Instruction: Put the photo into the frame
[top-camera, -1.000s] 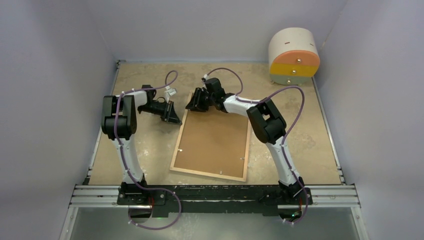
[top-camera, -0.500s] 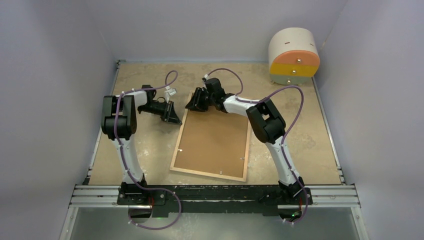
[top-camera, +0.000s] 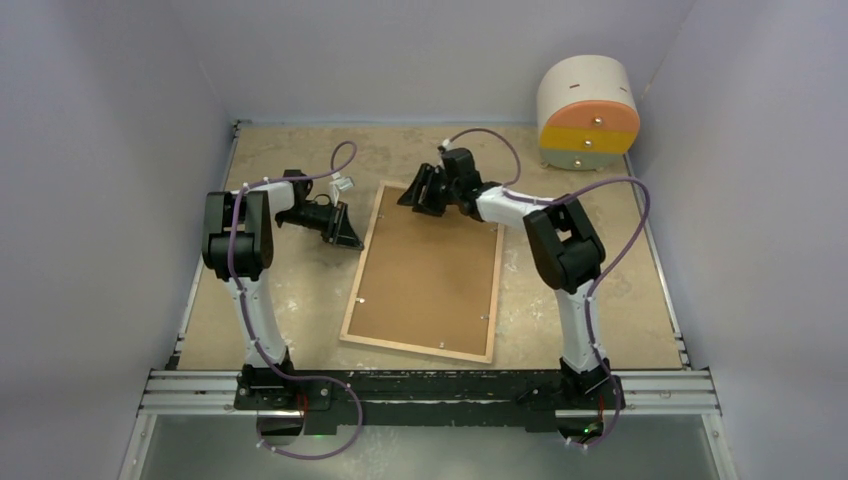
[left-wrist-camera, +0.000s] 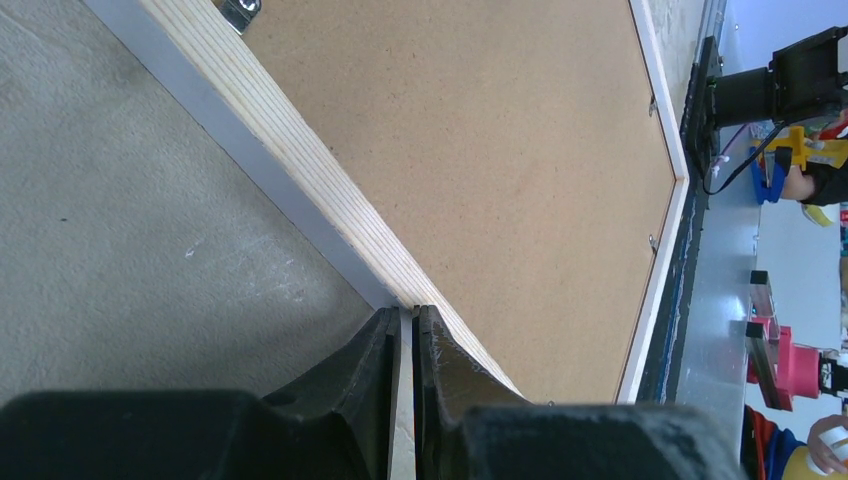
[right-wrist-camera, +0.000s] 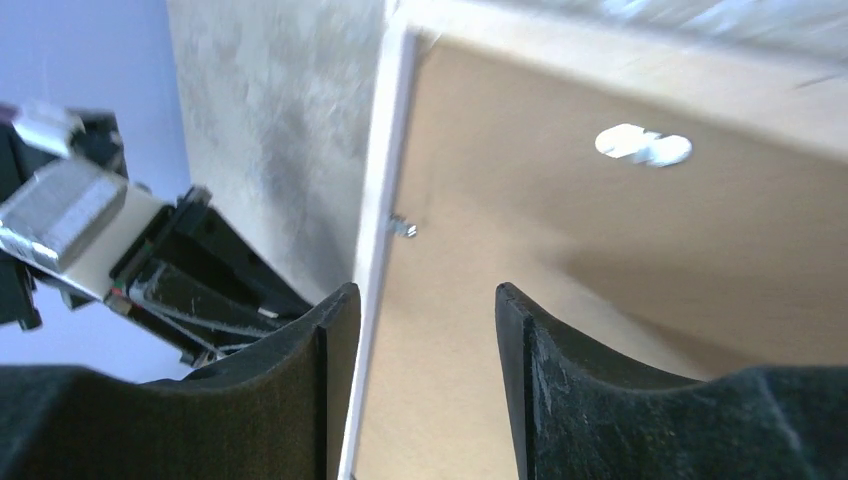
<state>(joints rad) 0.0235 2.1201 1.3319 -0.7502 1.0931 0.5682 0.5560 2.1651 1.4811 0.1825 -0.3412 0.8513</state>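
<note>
The frame lies face down on the table, wood-coloured rear face up, with the brown hardboard sheet set in it. The photo is hidden. My left gripper is at the frame's left edge. In the left wrist view its jaws are closed to a thin slit, tips against the frame's silver side and wood rim. My right gripper hangs open and empty over the frame's far edge. In the right wrist view it is above the hardboard and the white rim.
A round cream, orange and yellow drawer unit stands at the back right. Small metal clips and a hanger plate sit on the hardboard. Grey walls close in both sides. The black base rail runs along the near edge.
My right gripper has moved right along the frame's far edge, from the far left corner toward its middle. The left arm and the frame have not moved.
</note>
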